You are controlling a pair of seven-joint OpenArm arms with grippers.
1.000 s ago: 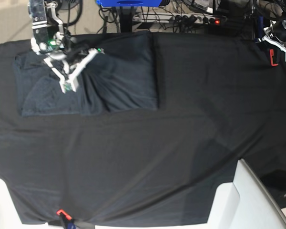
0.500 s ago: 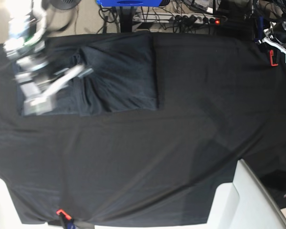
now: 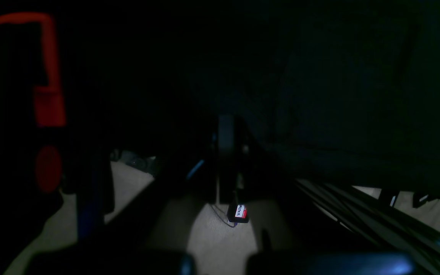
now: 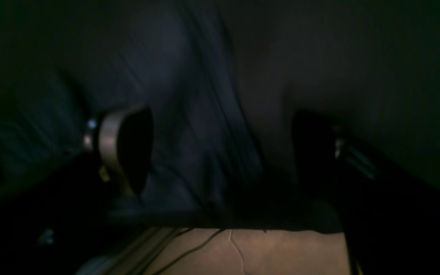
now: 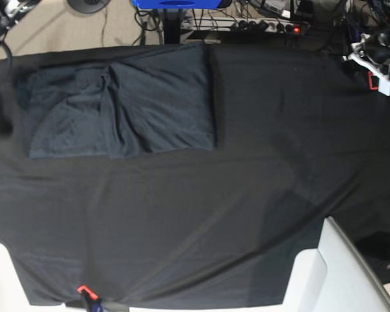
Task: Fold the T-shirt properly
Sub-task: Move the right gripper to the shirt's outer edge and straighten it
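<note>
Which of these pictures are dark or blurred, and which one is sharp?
Left wrist view: very dark, only a red clamp and pale floor show. Right wrist view: dim and smeared by motion, with the T-shirt folds streaked between the open fingers. Base view: evenly lit and sharp.
</note>
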